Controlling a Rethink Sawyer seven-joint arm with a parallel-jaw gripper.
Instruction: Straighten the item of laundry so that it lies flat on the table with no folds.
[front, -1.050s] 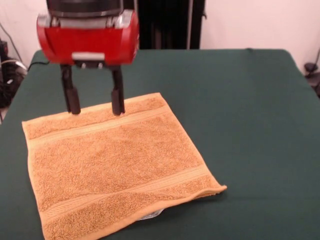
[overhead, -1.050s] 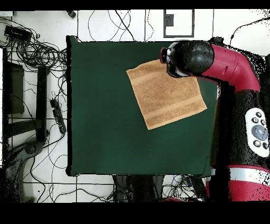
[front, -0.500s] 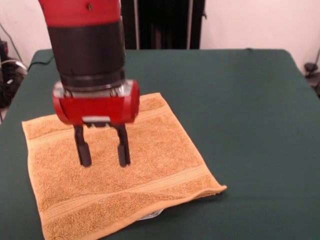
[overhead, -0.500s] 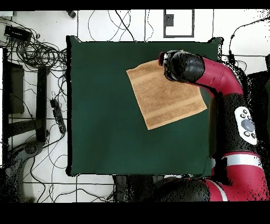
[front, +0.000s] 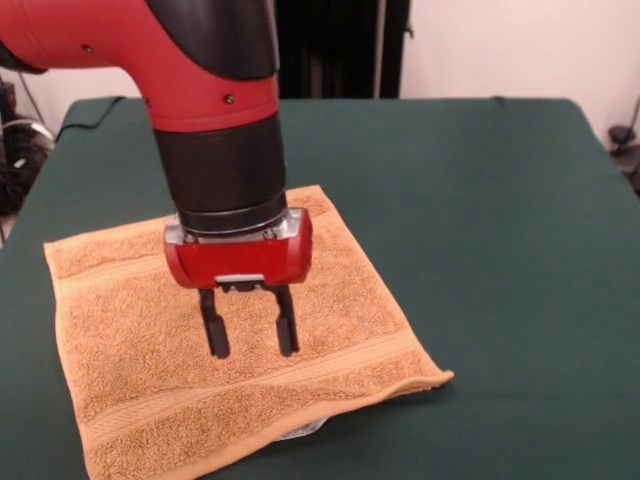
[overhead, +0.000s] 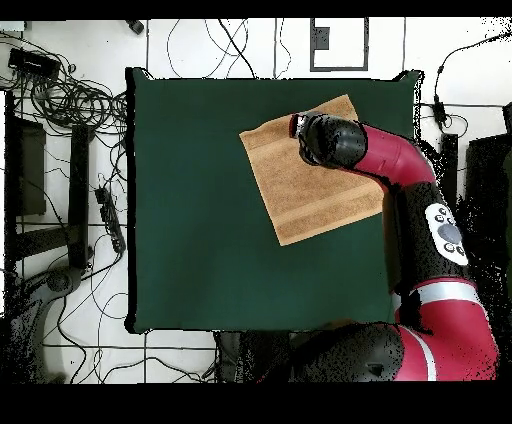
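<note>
Towel beneath spread claw

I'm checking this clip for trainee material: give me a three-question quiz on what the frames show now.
1. True or false: the gripper is shut on the orange-tan towel.
2. Which towel corner curls slightly up off the green table in the front view: A) near right, B) far left?
3. Fill in: something small and pale peeks from under the towel's ____ edge in the front view.

Key: 1 false, it is open above the towel; 2 A; 3 near.
</note>
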